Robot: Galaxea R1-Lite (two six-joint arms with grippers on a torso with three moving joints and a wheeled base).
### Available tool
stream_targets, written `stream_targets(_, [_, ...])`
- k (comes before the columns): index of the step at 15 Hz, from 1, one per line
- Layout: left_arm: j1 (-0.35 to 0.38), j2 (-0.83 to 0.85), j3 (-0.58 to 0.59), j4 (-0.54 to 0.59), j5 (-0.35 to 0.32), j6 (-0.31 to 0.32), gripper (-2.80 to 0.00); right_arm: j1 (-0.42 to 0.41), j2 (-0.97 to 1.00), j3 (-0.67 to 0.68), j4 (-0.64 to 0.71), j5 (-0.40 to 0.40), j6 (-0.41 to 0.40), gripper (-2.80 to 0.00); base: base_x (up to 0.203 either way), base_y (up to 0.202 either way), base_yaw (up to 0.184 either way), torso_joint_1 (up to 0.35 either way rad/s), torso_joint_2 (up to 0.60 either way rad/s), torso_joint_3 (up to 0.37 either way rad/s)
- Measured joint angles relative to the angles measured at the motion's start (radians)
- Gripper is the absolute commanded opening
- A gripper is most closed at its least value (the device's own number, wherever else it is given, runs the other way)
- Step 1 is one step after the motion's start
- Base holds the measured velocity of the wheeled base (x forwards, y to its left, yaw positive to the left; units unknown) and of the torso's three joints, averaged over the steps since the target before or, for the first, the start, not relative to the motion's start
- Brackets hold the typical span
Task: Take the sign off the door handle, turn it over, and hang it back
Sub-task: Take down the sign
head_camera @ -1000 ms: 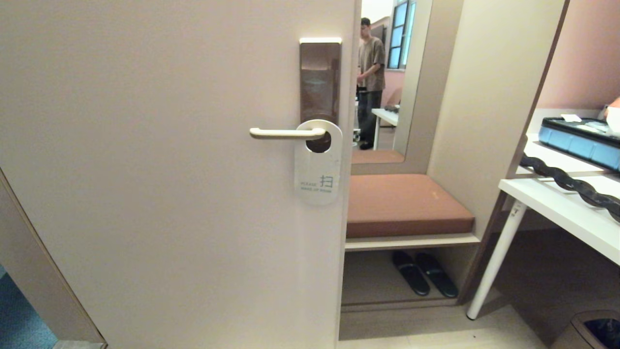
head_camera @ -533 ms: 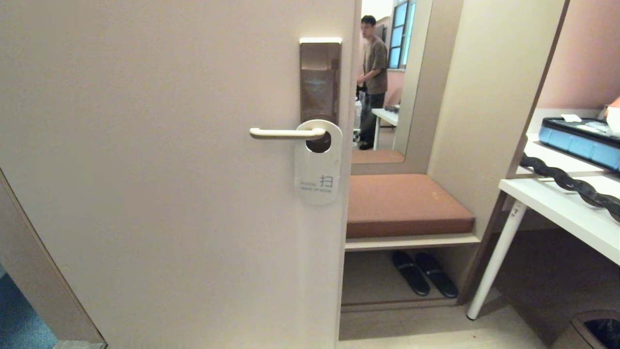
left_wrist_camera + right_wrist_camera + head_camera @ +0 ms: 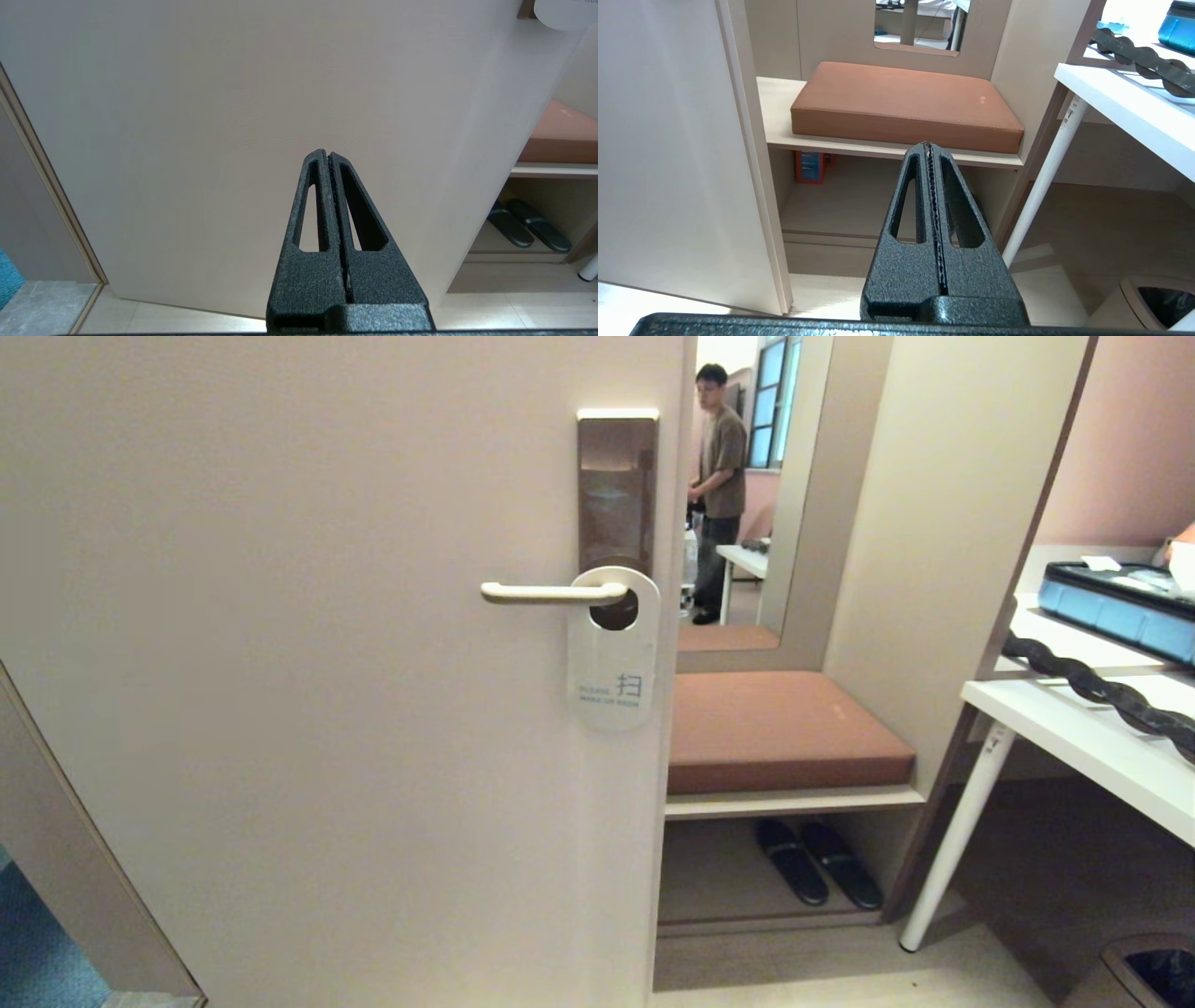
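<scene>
Sign (image 3: pixel 612 653) — white side out, hung on door handle (image 3: pixel 551 593) | left gripper (image 3: pixel 329 156) — fingers pressed together, empty, low before the door, sign well above it | right gripper (image 3: pixel 929 145) — closed, empty, facing brown cushion (image 3: pixel 906 105), apart from sign

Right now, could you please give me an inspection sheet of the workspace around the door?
Surface: cream door, standing open.
Job's things: sign hangs on the door handle, white side out; its hole is around the lever, in front of the brown plate.
Clutter: black slippers under the cushion; blue case and a dark wavy strip on the white desk; bin.
Grippers: left gripper shut, empty, low before the door; right gripper shut, empty, pointed towards the bench.
Cables: nothing seen.
Surroundings: a person is reflected in the mirror above the bench.
</scene>
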Motion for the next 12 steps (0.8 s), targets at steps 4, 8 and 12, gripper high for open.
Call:
stream_targets(4, [0.000,0.000,0.000,0.000,0.000,0.000,-2.80,0.000,0.000,0.000,0.000,-0.004,0.000,-2.80,0.000,0.000,0.000,0.000,0.00,0.000])
stream_targets(8, [0.000,0.000,0.000,0.000,0.000,0.000,-2.80,0.000,0.000,0.000,-0.001,-0.004,0.001,-2.80,0.000,0.000,0.000,0.000,0.00,0.000])
stream_targets(12, [0.000,0.000,0.000,0.000,0.000,0.000,-2.80,0.000,0.000,0.000,0.000,-0.004,0.001,-2.80,0.000,0.000,0.000,0.000,0.00,0.000])
